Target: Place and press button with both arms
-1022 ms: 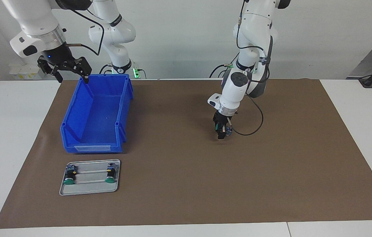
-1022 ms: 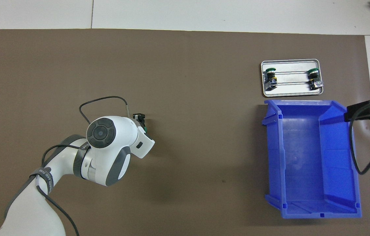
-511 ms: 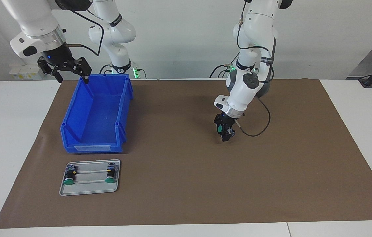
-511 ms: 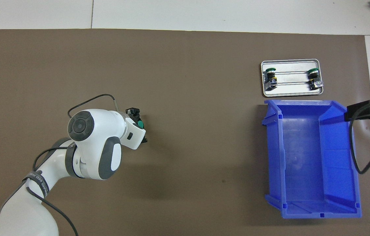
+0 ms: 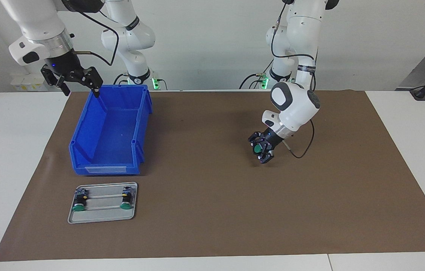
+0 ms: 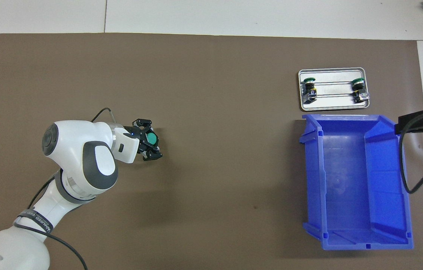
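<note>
**Left wrist swings up, turning the held button's green cap outward**

Since a second ago the left arm's wrist has tilted from pointing straight down at the mat to pointing down at a slant, so the button's green cap, edge-on before, now faces out and shows as a full disc. The button point(image 5: 258, 148) sits between the fingers of the left claw point(image 5: 262, 149), which is closed around its barrel, in the air just over the brown mat point(image 5: 212, 210) near the middle of the counter point(image 5: 9, 158), toward the left arm's end. In the overhead view the cap point(image 6: 152, 139) shows between the claw's fingers.

The right claw point(image 5: 80, 83) has barely shifted; it hangs with its fingers spread wide and nothing between them, over the end of the blue bin point(image 5: 84, 150) away from the robots, and that arm waits. The bin stands on the mat toward the right arm's end, its inside bare.

Farther from the robots than the bin, just beside its low front wall, lies a small metal tray point(image 5: 101, 217). Two more green-capped buttons point(image 5: 79, 206) point(image 5: 125, 204) lie in it, one at each end, caps pointing away from the robots.
</note>
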Tool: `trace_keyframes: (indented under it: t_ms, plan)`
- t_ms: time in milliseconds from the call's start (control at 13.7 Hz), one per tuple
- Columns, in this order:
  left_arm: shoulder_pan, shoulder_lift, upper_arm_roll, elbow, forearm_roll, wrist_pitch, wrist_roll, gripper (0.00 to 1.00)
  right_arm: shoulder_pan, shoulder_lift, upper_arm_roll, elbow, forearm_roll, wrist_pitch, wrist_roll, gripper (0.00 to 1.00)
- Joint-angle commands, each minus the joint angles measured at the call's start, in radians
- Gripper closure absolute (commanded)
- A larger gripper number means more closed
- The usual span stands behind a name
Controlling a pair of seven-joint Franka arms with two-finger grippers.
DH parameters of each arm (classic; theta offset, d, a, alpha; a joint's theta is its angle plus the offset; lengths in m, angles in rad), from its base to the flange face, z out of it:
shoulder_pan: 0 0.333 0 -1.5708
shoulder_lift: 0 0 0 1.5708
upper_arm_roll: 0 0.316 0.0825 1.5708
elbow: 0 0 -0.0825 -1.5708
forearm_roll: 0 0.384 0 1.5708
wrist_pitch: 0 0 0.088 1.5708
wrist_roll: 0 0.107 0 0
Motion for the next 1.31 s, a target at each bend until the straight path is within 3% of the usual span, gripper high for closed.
trace_keyframes:
  t_ms: [0, 292, 657, 1022, 1241]
  plan:
    - [0.073, -0.037, -0.006, 0.009, -0.126, -0.123, 0.099, 1.0, -0.011, -0.023, 0.0, -0.032, 0.009, 0.024, 0.026, 0.0]
    - [0.167, -0.057, -0.004, 0.006, -0.25, -0.265, 0.204, 1.0, -0.031, -0.009, -0.003, -0.015, 0.027, 0.013, 0.029, 0.0]
    - [0.274, -0.054, -0.004, -0.003, -0.313, -0.399, 0.326, 1.0, -0.016, -0.011, 0.0, -0.018, 0.007, 0.013, 0.025, 0.0]
    - [0.32, -0.043, -0.003, -0.025, -0.364, -0.441, 0.429, 1.0, -0.016, -0.015, 0.0, -0.027, 0.003, 0.011, 0.023, 0.0]
    - [0.336, 0.0, -0.003, -0.051, -0.435, -0.462, 0.547, 1.0, -0.018, -0.017, 0.0, -0.031, -0.004, 0.011, 0.023, 0.0]
